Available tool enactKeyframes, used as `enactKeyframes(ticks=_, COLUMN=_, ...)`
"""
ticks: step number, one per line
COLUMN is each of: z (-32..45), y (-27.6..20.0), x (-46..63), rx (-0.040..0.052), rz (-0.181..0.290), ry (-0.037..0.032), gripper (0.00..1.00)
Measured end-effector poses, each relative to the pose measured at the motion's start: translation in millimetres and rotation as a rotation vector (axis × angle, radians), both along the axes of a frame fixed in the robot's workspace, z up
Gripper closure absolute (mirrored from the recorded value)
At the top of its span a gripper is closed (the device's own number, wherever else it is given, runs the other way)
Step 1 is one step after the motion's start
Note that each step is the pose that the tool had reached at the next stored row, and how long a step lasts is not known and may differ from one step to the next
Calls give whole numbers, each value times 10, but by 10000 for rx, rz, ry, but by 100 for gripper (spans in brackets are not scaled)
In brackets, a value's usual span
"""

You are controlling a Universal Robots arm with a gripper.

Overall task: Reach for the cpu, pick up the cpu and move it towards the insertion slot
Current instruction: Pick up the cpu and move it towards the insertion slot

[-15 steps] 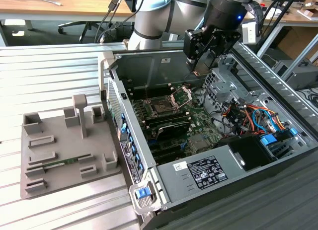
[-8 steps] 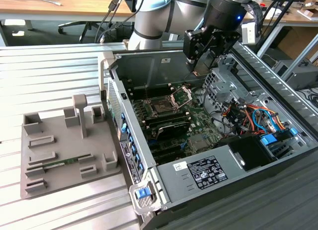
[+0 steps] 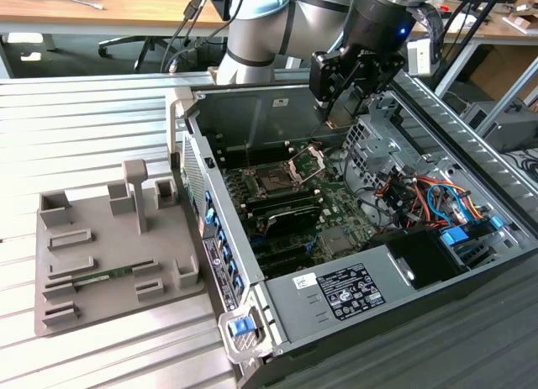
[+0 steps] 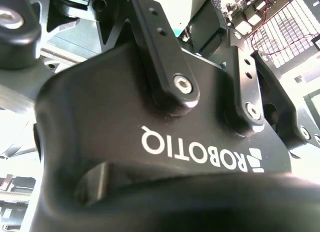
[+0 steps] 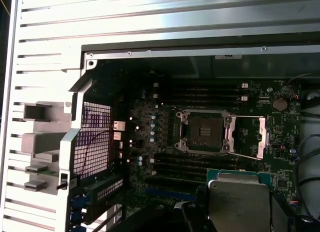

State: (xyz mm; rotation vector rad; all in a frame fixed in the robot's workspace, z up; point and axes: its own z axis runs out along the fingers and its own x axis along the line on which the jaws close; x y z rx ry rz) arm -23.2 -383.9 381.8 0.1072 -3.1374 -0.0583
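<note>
Cpu clamped in gripper, hanging above open computer case, insertion slot below, apart.

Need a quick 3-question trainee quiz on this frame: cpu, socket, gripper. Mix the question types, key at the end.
1. True or false: the cpu lies seated in the insertion slot.
2. In the first wrist view, the slot's hinged bracket is: A) closed over the socket, B) swung open beside it, C) removed.
3. In the exterior view, the gripper hangs over which thing: the grey tray or the open computer case?

Key:
1. False; the gripper holds it above the motherboard, apart from the slot.
2. B.
3. The open computer case.
</note>
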Motion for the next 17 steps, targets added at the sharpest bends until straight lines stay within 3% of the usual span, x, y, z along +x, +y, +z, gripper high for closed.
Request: enactKeyframes(ticks=17, z=-40, y=18, x=0, rx=0, rz=1, ry=0, gripper=45)
